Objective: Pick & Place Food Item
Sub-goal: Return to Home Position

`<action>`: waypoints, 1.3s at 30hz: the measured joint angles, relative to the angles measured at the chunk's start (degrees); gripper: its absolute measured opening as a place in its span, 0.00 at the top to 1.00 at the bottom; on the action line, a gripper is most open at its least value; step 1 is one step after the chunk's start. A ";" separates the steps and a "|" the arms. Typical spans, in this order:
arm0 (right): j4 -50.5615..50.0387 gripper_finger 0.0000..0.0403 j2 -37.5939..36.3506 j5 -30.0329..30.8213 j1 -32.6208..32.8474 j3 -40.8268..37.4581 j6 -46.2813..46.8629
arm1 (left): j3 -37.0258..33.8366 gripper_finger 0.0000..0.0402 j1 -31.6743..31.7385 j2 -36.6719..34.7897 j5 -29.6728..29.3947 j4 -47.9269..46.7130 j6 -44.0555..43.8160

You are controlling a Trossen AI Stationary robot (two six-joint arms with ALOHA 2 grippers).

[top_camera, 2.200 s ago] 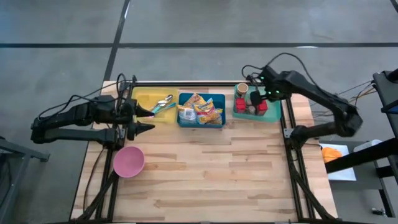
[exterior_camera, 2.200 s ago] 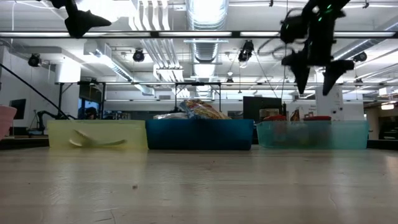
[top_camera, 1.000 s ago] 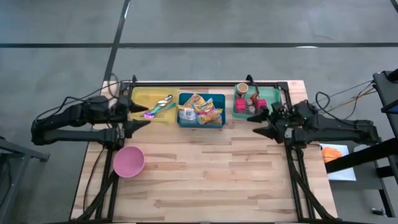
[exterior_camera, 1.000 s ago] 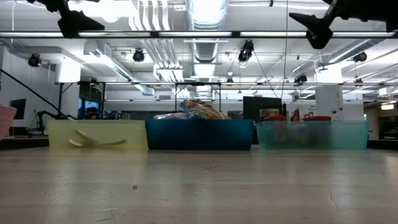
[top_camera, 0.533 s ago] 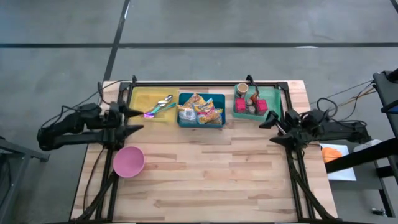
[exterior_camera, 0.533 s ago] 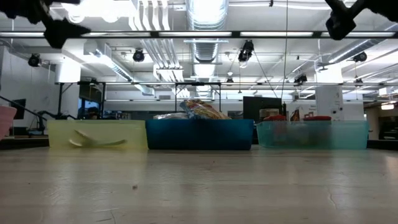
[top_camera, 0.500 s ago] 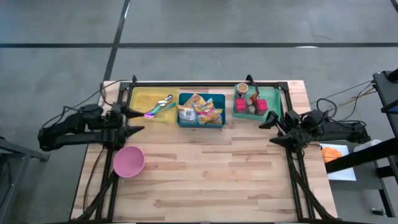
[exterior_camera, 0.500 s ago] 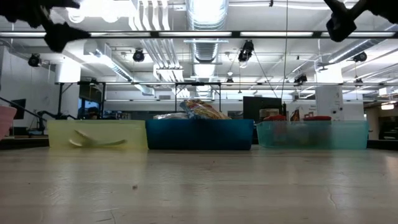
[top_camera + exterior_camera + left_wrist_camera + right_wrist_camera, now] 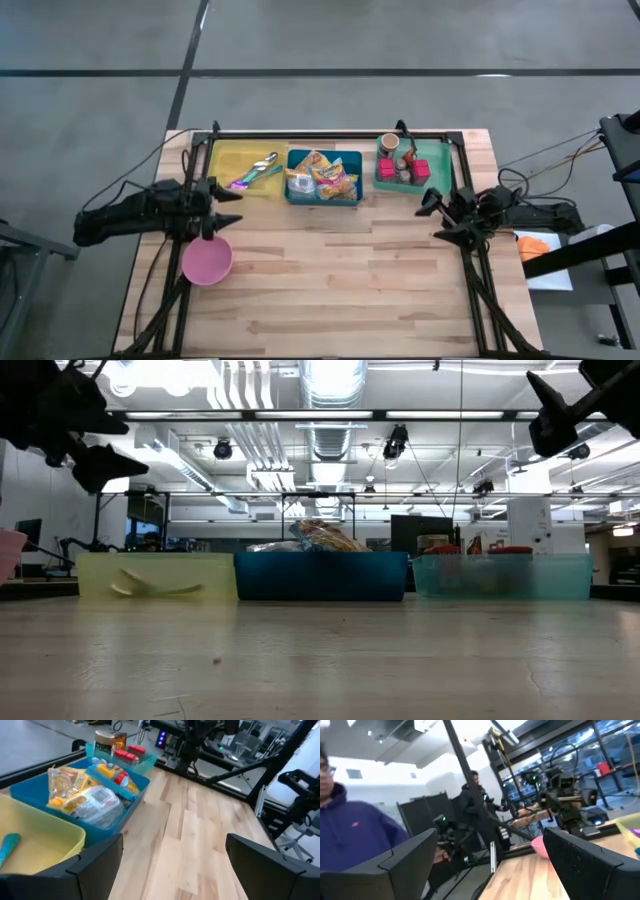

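Several food packets (image 9: 328, 176) lie in the blue bin (image 9: 296, 190), also seen in the left wrist view (image 9: 82, 795). A pink bowl (image 9: 207, 260) stands on the table near the left edge. My left gripper (image 9: 224, 208) hovers open above the table's left side, between the yellow bin (image 9: 226, 170) and the bowl, pointing toward the table's right edge. My right gripper (image 9: 433, 217) hovers open at the table's right side, near of the teal bin (image 9: 436, 168), pointing left and tipped upward. Both grippers are apart from every object.
The yellow bin holds a spoon (image 9: 252, 170). The teal bin holds cans and red items (image 9: 402, 165). The three bins stand in a row along the far edge. Bare wood (image 9: 340, 270) fills the middle and near part. People show in the room beyond (image 9: 350, 835).
Both arms have moved toward the near edge, the left only slightly. My left gripper has dropped and drawn toward the near edge, beside the bowl. My right gripper has gone toward the near edge and tipped upward. Both have stayed open; no object has moved.
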 joint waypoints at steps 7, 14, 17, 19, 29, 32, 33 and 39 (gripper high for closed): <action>2.12 0.10 1.09 -1.48 1.62 0.02 -3.56 | -5.78 0.11 -0.16 -1.54 0.89 3.84 1.05; 1.84 0.10 1.56 -2.93 3.88 0.02 -3.00 | -9.81 0.11 -0.39 -1.44 1.35 9.38 4.58; 1.47 0.10 2.46 -2.67 4.11 0.02 -3.03 | -9.81 0.11 -0.42 -1.39 1.13 9.32 7.36; 0.91 0.10 3.03 -2.52 4.11 0.02 -3.40 | -9.83 0.11 -0.42 -1.34 0.80 9.30 7.82; -1.47 0.10 6.31 -2.47 4.09 0.02 -1.78 | -9.86 0.11 -0.42 -1.37 0.38 9.23 7.78; -1.38 0.10 6.78 -2.47 4.09 0.02 -0.33 | -9.86 0.11 -0.42 -1.37 0.38 9.15 7.78; -1.41 0.10 6.89 -2.47 4.09 0.02 -0.27 | -9.86 0.11 -0.42 -1.37 0.38 9.13 7.77; -1.44 0.10 7.17 -2.47 4.09 0.02 -0.20 | -9.88 0.11 -0.42 -1.37 0.38 9.10 7.76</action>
